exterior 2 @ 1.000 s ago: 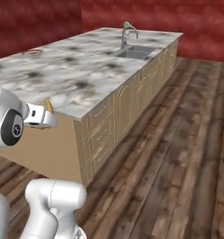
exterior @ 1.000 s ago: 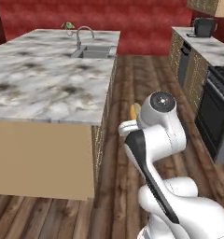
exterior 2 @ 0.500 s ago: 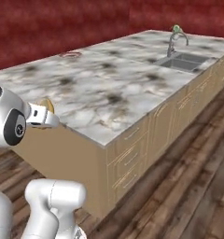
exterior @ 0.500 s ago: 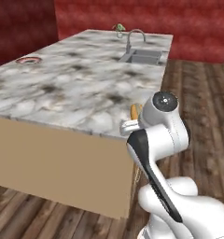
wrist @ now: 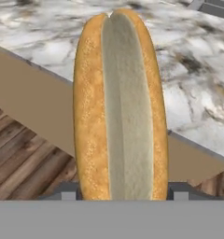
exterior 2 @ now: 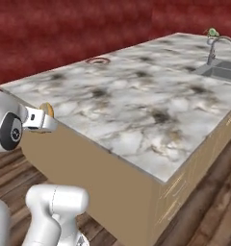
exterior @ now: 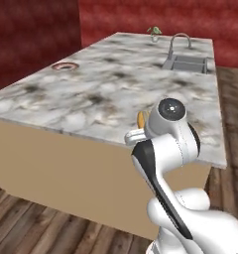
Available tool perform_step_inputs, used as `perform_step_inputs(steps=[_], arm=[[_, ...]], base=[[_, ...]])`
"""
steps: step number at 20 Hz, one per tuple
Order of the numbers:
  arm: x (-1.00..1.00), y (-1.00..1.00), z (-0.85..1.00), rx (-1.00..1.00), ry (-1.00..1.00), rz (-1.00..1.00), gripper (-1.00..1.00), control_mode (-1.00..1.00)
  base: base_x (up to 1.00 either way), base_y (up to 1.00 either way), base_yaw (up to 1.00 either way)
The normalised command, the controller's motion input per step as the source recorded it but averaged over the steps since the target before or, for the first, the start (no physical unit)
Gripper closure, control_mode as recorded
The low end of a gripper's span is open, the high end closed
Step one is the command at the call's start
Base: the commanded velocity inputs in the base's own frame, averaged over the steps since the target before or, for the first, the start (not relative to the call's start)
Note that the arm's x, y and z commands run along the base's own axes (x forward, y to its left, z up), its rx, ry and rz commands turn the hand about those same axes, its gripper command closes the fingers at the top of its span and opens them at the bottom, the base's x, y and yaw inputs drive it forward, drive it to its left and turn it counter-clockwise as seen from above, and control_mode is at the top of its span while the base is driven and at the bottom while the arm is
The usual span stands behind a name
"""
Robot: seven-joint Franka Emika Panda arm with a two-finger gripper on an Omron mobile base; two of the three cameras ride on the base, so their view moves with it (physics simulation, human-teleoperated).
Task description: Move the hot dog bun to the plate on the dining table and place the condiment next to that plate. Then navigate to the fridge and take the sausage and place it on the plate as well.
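Observation:
My gripper [wrist: 123, 192] is shut on the hot dog bun [wrist: 118, 107], a golden-tan oblong with its pale split facing the hand camera. The held bun [exterior: 142, 118] pokes out beside the white wrist, level with the near edge of the dining table [exterior: 116, 94]. From the right, the bun [exterior 2: 47, 110] and gripper [exterior 2: 40, 121] hang just off the table's [exterior 2: 136, 110] near-left corner. The plate [exterior: 65, 65], with its red-orange rim, lies flat near the table's far left edge [exterior 2: 97, 60]. Condiment, fridge and sausage are out of view.
A steel sink [exterior: 188, 63] with a curved faucet [exterior: 179, 37] is inset at the table's far right end [exterior 2: 221, 71]. A small green thing [exterior: 154, 31] stands beyond it. Dark red walls lie behind and wood floor [exterior: 36, 228] surrounds the tan table base.
The whole picture has shifted as the base moved around the table; the plate has come into view and the table's edge is nearer. The bun stays in the gripper.

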Motion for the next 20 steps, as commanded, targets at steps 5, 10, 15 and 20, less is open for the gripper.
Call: perform_step_inputs(steps=[5, 10, 15, 20], arm=[[0.0, 0.0, 0.0, 0.0, 0.0, 0.0, 1.0, 1.0], [0.0, 0.0, 0.0, 0.0, 0.0, 0.0, 1.0, 1.0], [0.0, 0.0, 0.0, 0.0, 0.0, 0.0, 1.0, 1.0], [0.0, 0.0, 0.0, 0.0, 0.0, 0.0, 1.0, 1.0]], base=[[0.59, 1.0, 0.0], [0.64, 1.0, 0.0], [0.61, 1.0, -0.01], [0.63, 1.0, -0.06]])
